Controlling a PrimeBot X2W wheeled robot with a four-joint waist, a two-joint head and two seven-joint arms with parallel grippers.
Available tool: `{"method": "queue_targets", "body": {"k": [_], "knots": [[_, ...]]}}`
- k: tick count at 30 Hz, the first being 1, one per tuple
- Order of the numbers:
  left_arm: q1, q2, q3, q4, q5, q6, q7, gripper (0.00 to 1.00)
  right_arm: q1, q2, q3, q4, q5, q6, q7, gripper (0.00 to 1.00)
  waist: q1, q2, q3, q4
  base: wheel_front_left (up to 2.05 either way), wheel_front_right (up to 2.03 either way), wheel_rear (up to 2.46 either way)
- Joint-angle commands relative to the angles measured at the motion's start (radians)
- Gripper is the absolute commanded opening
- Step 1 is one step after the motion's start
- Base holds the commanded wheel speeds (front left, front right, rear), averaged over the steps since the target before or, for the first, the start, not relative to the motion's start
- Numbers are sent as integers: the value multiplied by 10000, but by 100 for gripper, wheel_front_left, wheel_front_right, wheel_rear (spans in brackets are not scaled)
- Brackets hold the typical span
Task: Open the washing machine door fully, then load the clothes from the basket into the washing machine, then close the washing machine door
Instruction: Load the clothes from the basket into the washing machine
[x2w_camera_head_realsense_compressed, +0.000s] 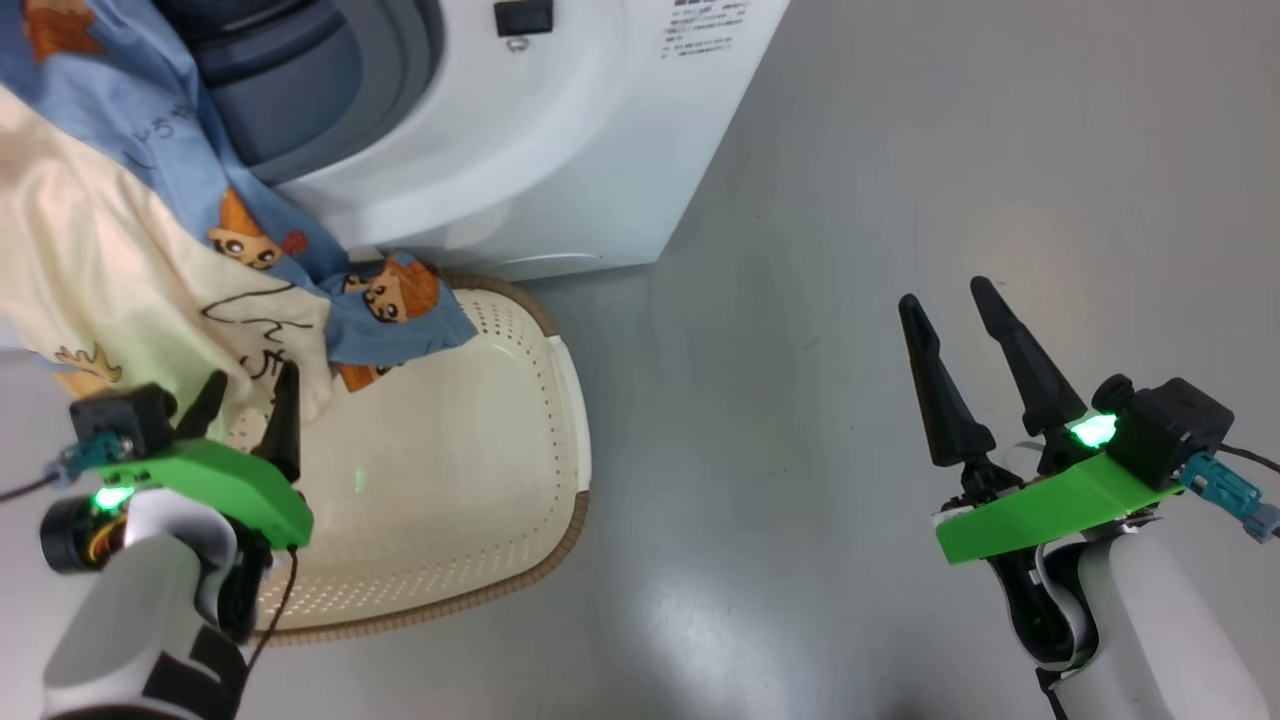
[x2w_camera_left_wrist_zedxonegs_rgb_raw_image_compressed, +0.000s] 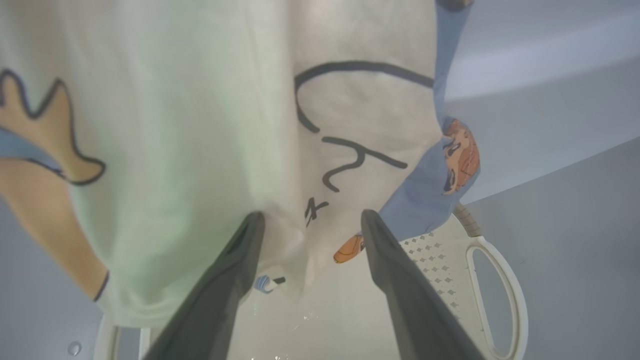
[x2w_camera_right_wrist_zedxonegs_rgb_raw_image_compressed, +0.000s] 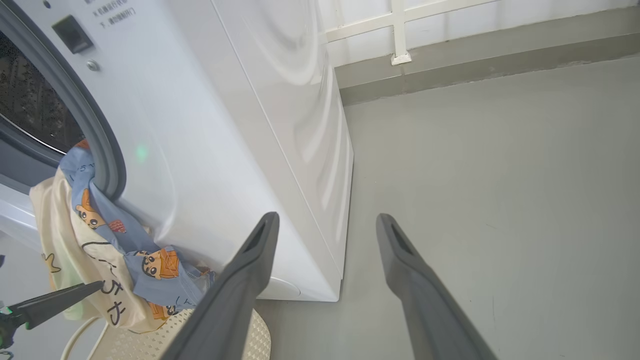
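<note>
Nearest to my head camera, at lower left of the frame, the left end effector (x2w_camera_head_realsense_compressed: 254, 372) stands with its jaws spread. It grips nothing. In the left wrist view the cream hem of the clothes (x2w_camera_head_realsense_compressed: 120, 250) hangs just ahead of the two tips.

Step in hand, in my judgement: loading, part done. The clothes trail from the machine's mouth at upper left, down its front, to the basket.

Next move, in my judgement: close the left end effector on the hanging cream and blue folds, lift them and push them past the grey-blue gasket (x2w_camera_head_realsense_compressed: 400, 60). Nothing should lie over the lip when the door is shut.

Containers:
- Basket (x2w_camera_head_realsense_compressed: 572, 420), centre left on the floor: its perforated bottom is almost bare. The blue tail and the cream hem hang over its far rim.
- Washing machine (x2w_camera_head_realsense_compressed: 560, 150), upper centre: mouth uncovered. The right wrist view shows the dark drum at upper left with cloth draped over the gasket. How much cloth is inside I cannot tell.

Right end effector (x2w_camera_head_realsense_compressed: 945, 292), lower right: jaws apart and empty, above bare floor, well apart from the clothes and basket.
</note>
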Motion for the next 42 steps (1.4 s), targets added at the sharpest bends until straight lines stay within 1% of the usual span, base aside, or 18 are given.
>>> {"method": "queue_targets", "body": {"k": [1, 12, 22, 23, 24, 25, 26, 27, 31, 34, 39, 42], "knots": [[-312, 488, -40, 100, -203, -15, -67, 100, -57, 38, 263, -243, -44, 17, -74, 100, 0, 0, 149, -108, 0, 0, 0], [-1846, 1025, -1826, 1016, -1476, -15, -67, 100, -368, 183, 459, -240, -51, 17, -74, 100, 0, 0, 573, -444, 0, 0, 0], [-2494, 1467, -2398, 1324, -2514, -15, -67, 100, -480, 307, 580, -245, -36, 17, -74, 100, 0, 0, 772, -755, 0, 0, 0], [-2550, 1492, -2401, 1335, -2633, -15, -67, 70, -489, 312, 584, -245, -35, 17, -74, 100, 0, 0, 790, -776, 0, 0, 0], [-2601, 1522, -2403, 1342, -2726, -15, -67, 45, -498, 316, 581, -242, -34, 17, -74, 100, 0, 0, 800, -794, 0, 0, 0], [-2637, 1543, -2424, 1349, -2799, -15, -67, 32, -504, 321, 569, -238, -36, 17, -74, 100, 0, 0, 804, -807, 0, 0, 0], [-2668, 1556, -2416, 1325, -2885, -15, -67, 13, -508, 326, 555, -234, -37, 17, -74, 100, 0, 0, 807, -815, 0, 0, 0], [-2685, 1574, -2413, 1303, -2946, -15, -67, 0, -510, 331, 540, -231, -40, 17, -74, 100, 0, 0, 804, -818, 0, 0, 0], [-2661, 1568, -2460, 1197, -3055, -15, -67, 0, -499, 346, 482, -204, -56, 17, -74, 100, 0, 0, 762, -783, 0, 0, 0], [-2586, 1531, -2279, 1000, -3161, -15, -67, 0, -478, 367, 421, -214, -74, 17, -74, 100, 0, 0, 731, -703, 0, 0, 0], [-2316, 1442, -1685, 322, -3063, -15, -67, 0, -442, 370, 304, -237, -101, 17, -74, 100, 0, 0, 625, -489, 0, 0, 0], [-1971, 1361, -1102, -245, -2857, -15, -67, 0, -407, 374, 269, -237, -100, 17, -74, 100, 0, 0, 528, -392, 0, 0, 0]]}}
